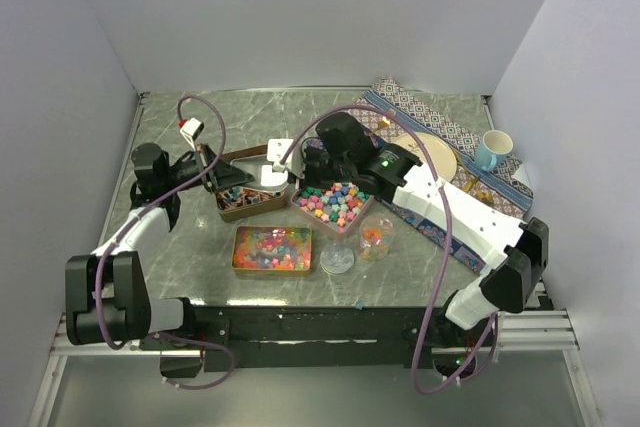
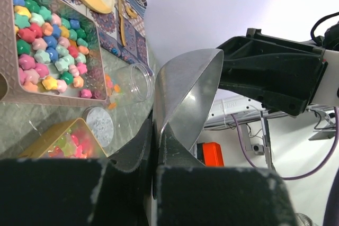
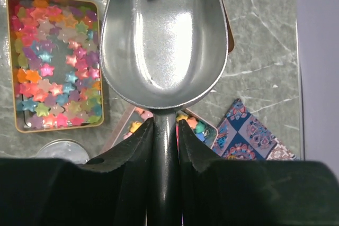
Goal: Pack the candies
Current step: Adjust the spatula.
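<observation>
A metal scoop [image 1: 268, 171] hangs over the brown tin [image 1: 245, 199], held from both sides. My left gripper [image 1: 222, 173] is shut on the thin rim of the scoop's bowl [image 2: 185, 93], jaws pinched together [image 2: 156, 130]. My right gripper [image 1: 305, 162] is shut on the scoop's dark handle [image 3: 165, 173]; the empty bowl [image 3: 164, 35] points away from it. Chunky pastel candies [image 1: 335, 204] fill a pink tray [image 2: 58, 98]. Star candies [image 3: 53, 62] fill a gold tin [image 1: 271, 247]. A clear jar [image 1: 376, 237] holds a few orange candies.
The jar's lid [image 1: 337, 259] lies flat beside the jar. At the back right a patterned cloth [image 1: 405, 107] carries a yellow plate [image 1: 435, 155] and a blue mug [image 1: 492, 149]. Grey walls close in the table on three sides.
</observation>
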Robot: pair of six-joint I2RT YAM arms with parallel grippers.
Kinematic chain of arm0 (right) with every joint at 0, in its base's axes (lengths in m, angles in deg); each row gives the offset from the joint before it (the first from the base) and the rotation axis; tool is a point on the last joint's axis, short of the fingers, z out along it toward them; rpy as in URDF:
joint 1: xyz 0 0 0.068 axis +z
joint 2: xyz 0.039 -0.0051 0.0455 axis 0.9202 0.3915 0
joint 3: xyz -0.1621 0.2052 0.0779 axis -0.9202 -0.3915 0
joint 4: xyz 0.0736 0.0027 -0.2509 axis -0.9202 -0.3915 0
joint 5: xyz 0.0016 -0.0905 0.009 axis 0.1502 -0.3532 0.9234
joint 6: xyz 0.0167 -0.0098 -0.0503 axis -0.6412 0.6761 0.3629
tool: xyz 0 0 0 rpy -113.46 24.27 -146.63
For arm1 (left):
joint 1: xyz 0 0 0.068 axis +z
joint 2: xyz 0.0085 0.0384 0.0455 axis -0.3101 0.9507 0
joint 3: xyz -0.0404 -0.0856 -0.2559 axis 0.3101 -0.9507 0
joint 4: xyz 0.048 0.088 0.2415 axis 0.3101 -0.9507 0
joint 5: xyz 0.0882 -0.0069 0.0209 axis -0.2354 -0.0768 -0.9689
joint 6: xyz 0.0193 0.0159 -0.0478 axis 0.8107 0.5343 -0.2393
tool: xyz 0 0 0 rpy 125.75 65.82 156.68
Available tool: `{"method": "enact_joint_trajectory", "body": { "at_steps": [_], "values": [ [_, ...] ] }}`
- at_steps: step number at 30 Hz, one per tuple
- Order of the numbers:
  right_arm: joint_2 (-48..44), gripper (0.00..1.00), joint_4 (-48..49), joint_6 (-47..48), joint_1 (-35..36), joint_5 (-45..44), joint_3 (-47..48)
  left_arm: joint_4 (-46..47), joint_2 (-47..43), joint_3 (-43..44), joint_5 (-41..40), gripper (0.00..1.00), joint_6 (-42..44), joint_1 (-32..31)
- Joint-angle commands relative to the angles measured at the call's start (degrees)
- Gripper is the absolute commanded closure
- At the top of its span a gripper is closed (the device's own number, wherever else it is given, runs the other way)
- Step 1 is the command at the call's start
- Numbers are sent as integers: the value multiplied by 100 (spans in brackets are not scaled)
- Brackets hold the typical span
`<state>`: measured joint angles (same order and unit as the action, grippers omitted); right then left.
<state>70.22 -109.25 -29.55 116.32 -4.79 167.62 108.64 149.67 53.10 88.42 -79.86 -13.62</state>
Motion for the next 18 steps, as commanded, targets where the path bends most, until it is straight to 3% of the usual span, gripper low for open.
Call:
{"method": "enact_joint_trajectory", "body": {
  "at_steps": [1,3,5,10,12,14,15,18],
  "values": [
    [280,100,-276,100,-6,83,166,48,-43,444,240,99,-84,3],
    [272,100,-329,66,-58,92,218,-819,-34,672,-173,70,406,222],
    [271,100,-425,13,-250,154,315,-823,-17,726,-742,37,418,415],
    [421,100,-1680,766,-998,110,1000,-2698,-35,1551,-2115,29,1497,1040],
    [569,100,-2225,1458,-1313,-153,1306,-3728,18,1971,-3305,28,2425,979],
    [632,100,-2981,1935,-1455,-634,1431,-4600,53,2018,-4030,29,2737,935],
    [649,100,-3288,2381,-1586,-794,1431,-4821,27,1940,-4904,29,2825,926],
    [623,100,-3519,3120,-1728,-1408,1257,-5043,-113,1413,-5360,30,2721,926]
  ]
}}
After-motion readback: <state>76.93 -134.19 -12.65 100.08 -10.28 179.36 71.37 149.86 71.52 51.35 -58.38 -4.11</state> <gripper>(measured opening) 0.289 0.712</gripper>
